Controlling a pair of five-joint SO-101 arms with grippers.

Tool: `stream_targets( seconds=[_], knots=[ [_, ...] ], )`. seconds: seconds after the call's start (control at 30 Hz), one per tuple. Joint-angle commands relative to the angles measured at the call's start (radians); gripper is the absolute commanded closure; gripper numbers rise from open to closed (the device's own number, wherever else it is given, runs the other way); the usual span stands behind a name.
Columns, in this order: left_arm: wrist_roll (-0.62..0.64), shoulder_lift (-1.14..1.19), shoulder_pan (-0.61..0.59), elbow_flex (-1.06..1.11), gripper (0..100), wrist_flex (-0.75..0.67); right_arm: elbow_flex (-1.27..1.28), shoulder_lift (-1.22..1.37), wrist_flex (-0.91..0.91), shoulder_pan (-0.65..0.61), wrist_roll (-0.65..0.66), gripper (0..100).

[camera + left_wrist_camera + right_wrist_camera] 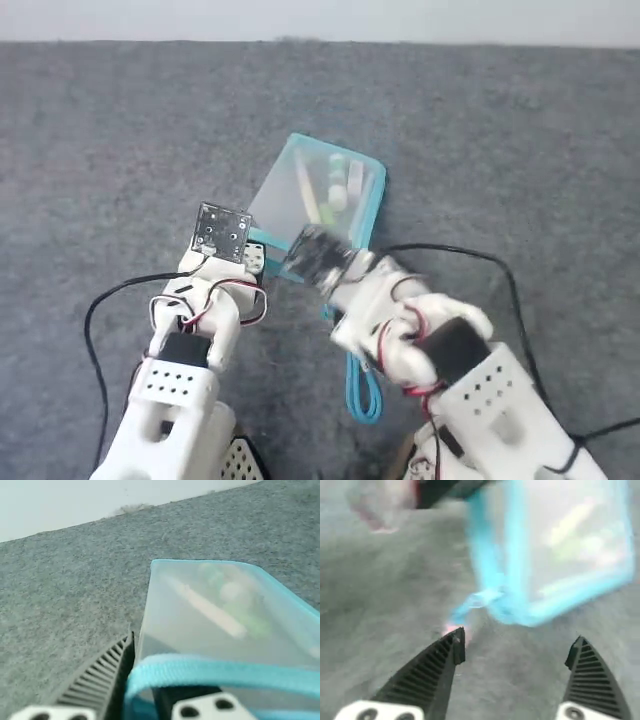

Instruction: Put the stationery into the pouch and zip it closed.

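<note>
Slippage threatens: should the open-fingered right gripper [517, 640] yank the zip pull [479, 600], the pouch [318, 195] could escape the left gripper [145, 675] clamping its edge.

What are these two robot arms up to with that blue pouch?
The left hand grips the blue edge of the clear pouch, and the stationery is already inside. The right hand is open, poised near the pouch's blue strap, seemingly to pull the zip.

L end effector [145, 680] clamped | R end effector [517, 637] jaws wide | 2 arms fwd
</note>
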Motion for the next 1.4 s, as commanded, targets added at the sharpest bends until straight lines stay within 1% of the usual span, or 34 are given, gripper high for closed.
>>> stream_targets(
  seconds=[0.0, 0.1, 0.23, 0.53, 0.7, 0.83, 0.9, 1.0, 1.1, 1.17, 1.23, 1.37],
  knots=[
    [0.012, 0.006, -0.011, -0.056, 99, -0.008, 0.091, -0.018, -0.117, 0.031, 0.109, 68.1],
    [0.012, 0.006, -0.011, -0.056, 99, -0.008, 0.157, -0.018, -0.188, 0.038, 0.166, 68.0],
    [0.012, 0.006, -0.011, -0.056, 99, -0.008, 0.172, -0.018, -0.209, 0.038, 0.221, 68.0],
    [0.012, 0.006, 0.0, -0.054, 99, -0.005, 0.236, -0.008, -0.435, 0.033, 0.222, 68.0],
    [0.011, 0.005, 0.061, -0.059, 99, 0.052, 0.236, 0.093, -0.539, 0.038, 0.222, 68.4],
    [0.011, 0.005, 0.069, -0.056, 99, 0.052, 0.219, 0.179, -0.615, 0.039, 0.222, 68.7],
    [0.011, 0.005, 0.069, -0.056, 99, 0.052, 0.195, 0.206, -0.616, 0.051, 0.222, 72.5],
    [0.011, 0.005, 0.068, -0.056, 99, 0.052, 0.181, 0.222, -0.621, 0.087, 0.222, 82.4],
    [0.011, 0.005, 0.064, -0.058, 99, 0.052, 0.181, 0.22, -0.621, 0.117, 0.222, 89.1],
    [0.011, 0.005, 0.064, -0.058, 99, 0.052, 0.181, 0.22, -0.621, 0.124, 0.222, 93.0],
    [0.011, 0.005, 0.064, -0.058, 99, 0.052, 0.181, 0.225, -0.621, 0.125, 0.222, 99.1],
    [0.011, 0.005, 0.064, -0.058, 99, 0.051, 0.181, 0.231, -0.613, 0.131, 0.215, 99.3]
  ],
)
